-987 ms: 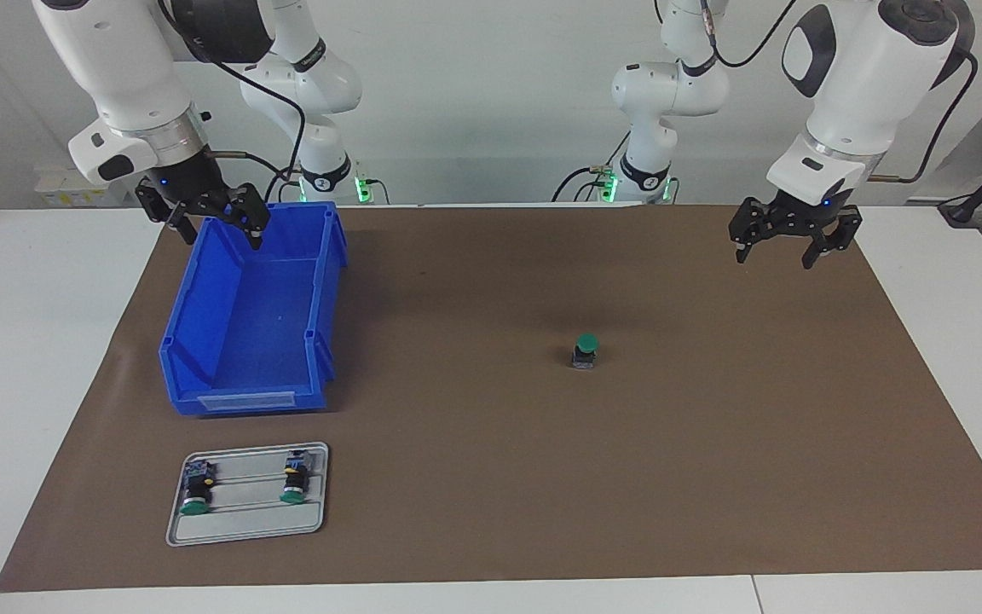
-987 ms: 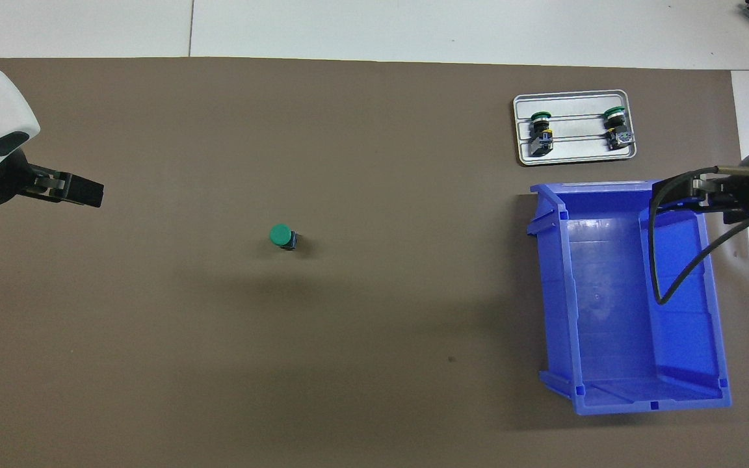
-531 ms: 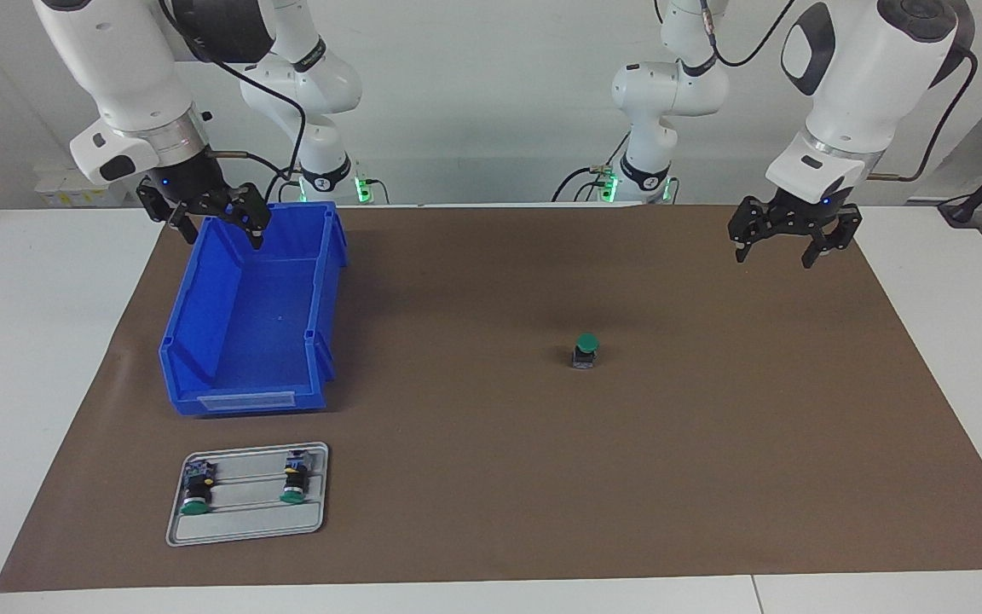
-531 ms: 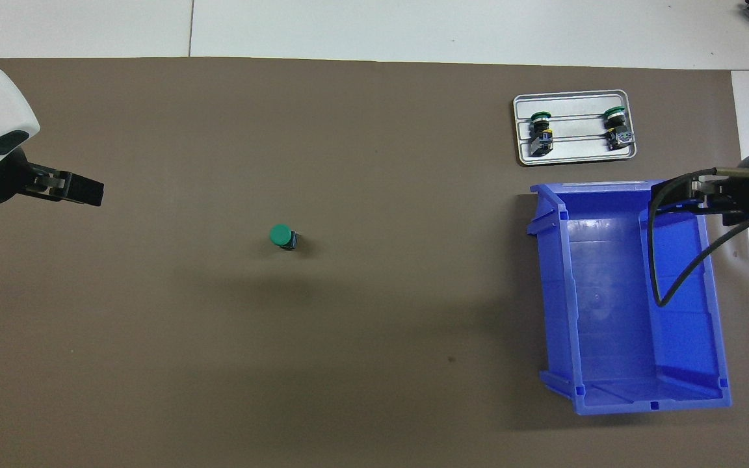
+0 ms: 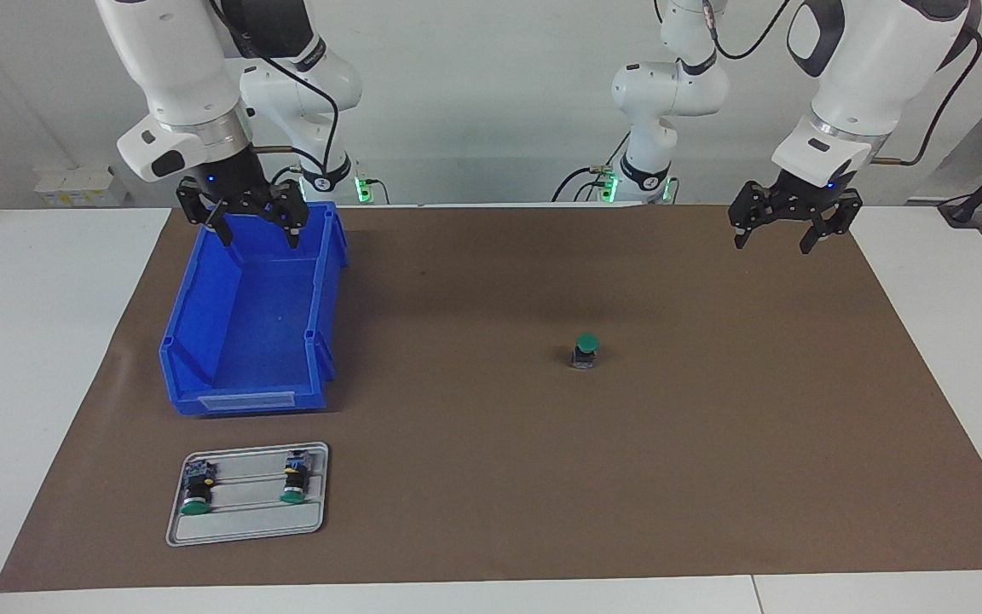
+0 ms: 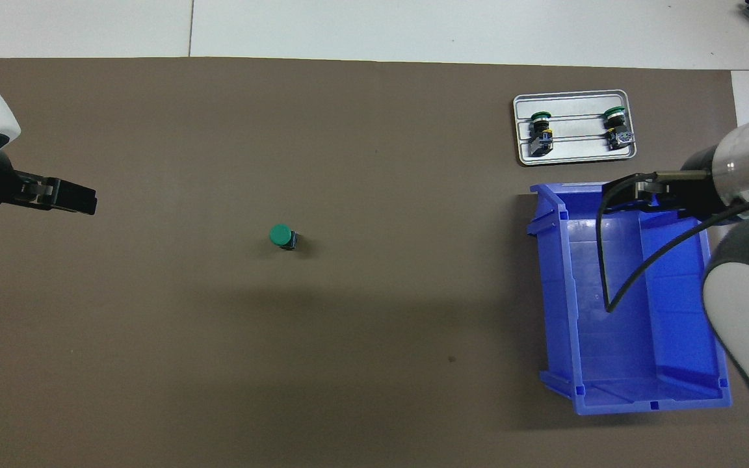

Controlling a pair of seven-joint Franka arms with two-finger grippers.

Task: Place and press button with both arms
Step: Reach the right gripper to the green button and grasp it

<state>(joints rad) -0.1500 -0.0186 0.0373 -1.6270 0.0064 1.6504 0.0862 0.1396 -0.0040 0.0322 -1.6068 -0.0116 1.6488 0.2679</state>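
Note:
The button (image 5: 585, 350) stands upright on the brown mat, green cap up, near the table's middle; it also shows in the overhead view (image 6: 281, 236). My left gripper (image 5: 772, 237) hangs open and empty above the mat at the left arm's end, well apart from the button; it shows in the overhead view (image 6: 85, 200) too. My right gripper (image 5: 257, 232) hangs open and empty over the blue bin (image 5: 248, 401), and shows in the overhead view (image 6: 634, 192).
The blue bin (image 6: 641, 398) is empty. A grey tray (image 5: 244, 530) holding two more green-capped buttons lies farther from the robots than the bin; it also shows in the overhead view (image 6: 576, 160). A brown mat (image 5: 713, 477) covers the table.
My right gripper has moved from the bin's outer edge toward the left arm's end, now over the bin. My left gripper has risen slightly. The button has not moved.

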